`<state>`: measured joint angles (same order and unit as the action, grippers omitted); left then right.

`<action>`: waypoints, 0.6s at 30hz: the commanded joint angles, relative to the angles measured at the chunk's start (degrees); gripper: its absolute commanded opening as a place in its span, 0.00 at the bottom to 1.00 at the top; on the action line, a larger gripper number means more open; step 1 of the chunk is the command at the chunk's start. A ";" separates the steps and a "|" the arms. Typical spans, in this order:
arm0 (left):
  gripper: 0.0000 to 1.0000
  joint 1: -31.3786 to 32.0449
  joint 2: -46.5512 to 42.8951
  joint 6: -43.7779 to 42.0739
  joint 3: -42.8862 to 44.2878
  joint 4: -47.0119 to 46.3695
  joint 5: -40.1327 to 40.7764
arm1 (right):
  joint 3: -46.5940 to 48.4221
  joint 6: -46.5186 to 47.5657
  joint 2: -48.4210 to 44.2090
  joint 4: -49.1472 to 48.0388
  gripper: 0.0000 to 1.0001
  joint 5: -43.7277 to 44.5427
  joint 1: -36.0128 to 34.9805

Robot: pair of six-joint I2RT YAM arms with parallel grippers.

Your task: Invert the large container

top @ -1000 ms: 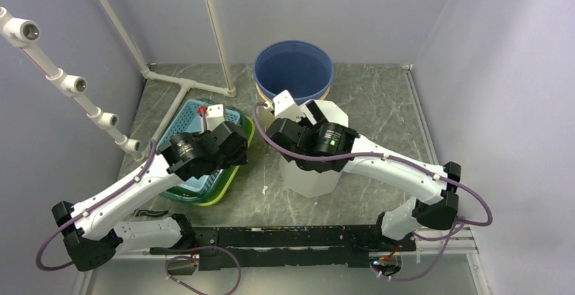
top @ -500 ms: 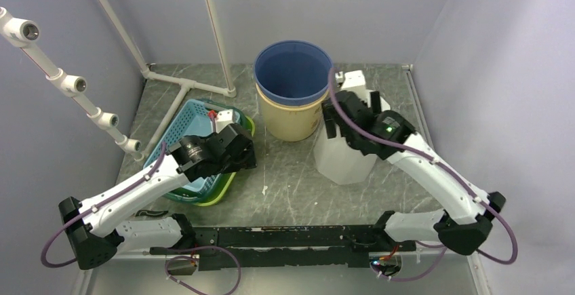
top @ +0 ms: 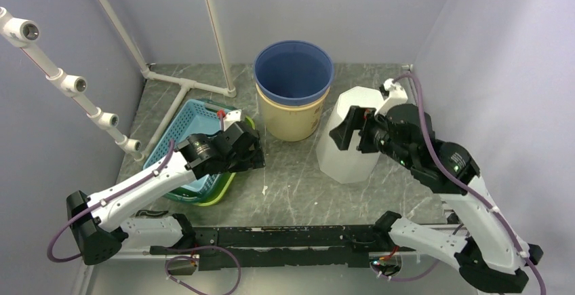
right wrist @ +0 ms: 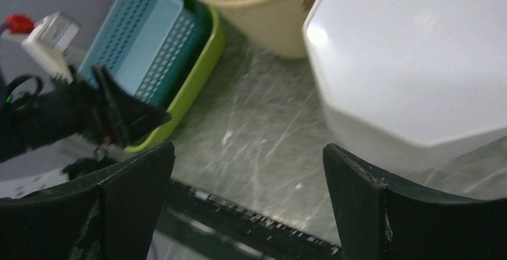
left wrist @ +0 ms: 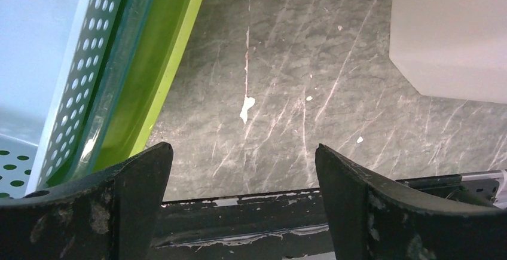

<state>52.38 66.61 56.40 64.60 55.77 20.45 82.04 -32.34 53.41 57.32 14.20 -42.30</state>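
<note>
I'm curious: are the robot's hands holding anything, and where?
Nothing is held. The left gripper and right gripper are both open and empty.

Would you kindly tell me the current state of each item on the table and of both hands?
white container: standing, closed flat end up, untouched.
blue bucket: upright, mouth open, nested in the beige bucket.
beige bucket: upright, holding the blue bucket.
blue basket: nested in the green tray.
left hand: open, empty.
right hand: open, empty, near the white container.
</note>
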 commanded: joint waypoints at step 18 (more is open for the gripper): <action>0.95 -0.11 1.17 -1.60 0.16 -5.14 -3.32 | -17.18 -21.97 -3.59 -1.28 1.00 22.66 -0.87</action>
<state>52.31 69.84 54.70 64.75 52.97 18.35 65.73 -52.49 51.99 59.77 23.55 -42.96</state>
